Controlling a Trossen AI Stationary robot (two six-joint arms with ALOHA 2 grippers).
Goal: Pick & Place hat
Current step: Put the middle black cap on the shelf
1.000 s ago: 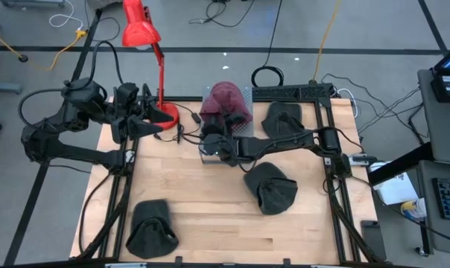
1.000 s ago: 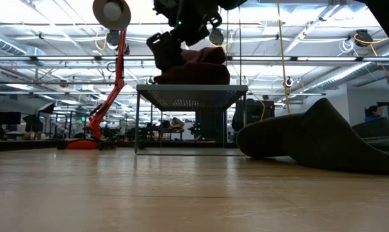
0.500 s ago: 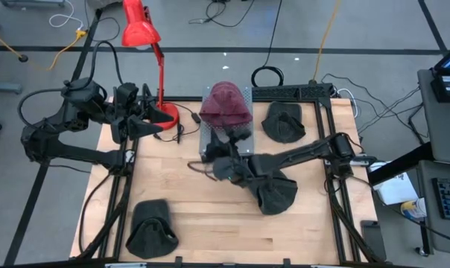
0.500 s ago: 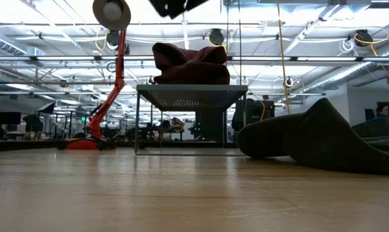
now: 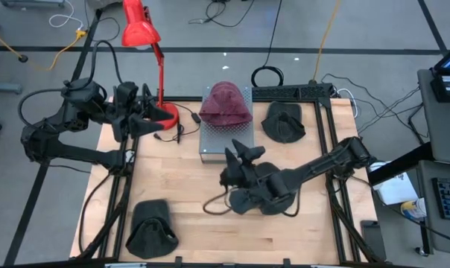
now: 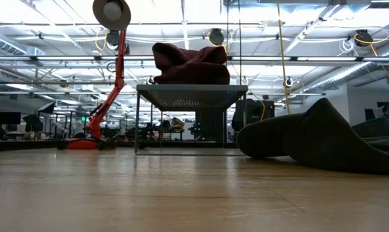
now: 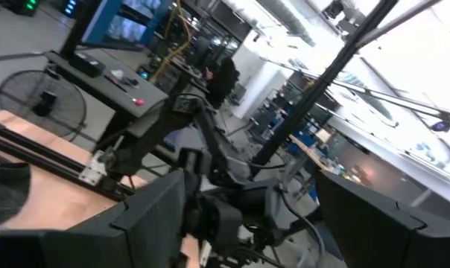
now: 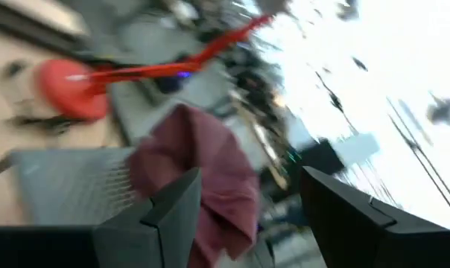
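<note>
A maroon hat (image 5: pixel 225 103) rests by its brim on top of a grey perforated stand (image 5: pixel 223 140) at the table's far middle; it also shows in the low view (image 6: pixel 189 63) and the right wrist view (image 8: pixel 203 179). My right gripper (image 5: pixel 241 154) is open, hovering just near of the stand and pointing at the hat, touching nothing; its fingers (image 8: pixel 165 216) frame the hat. My left gripper (image 5: pixel 165 117) waits open at the far left by the lamp base, seen in its wrist view (image 7: pixel 262 223).
Dark hats lie on the table: one right of the stand (image 5: pixel 284 123), one under the right arm (image 5: pixel 273 199), shown large in the low view (image 6: pixel 310 142), and one at the near left (image 5: pixel 150 227). A red desk lamp (image 5: pixel 139 30) stands at the far left.
My right gripper has drawn away from the maroon hat, rising out of the low view and moving back toward the table's near edge. The hat stays on the stand, now uncovered.
</note>
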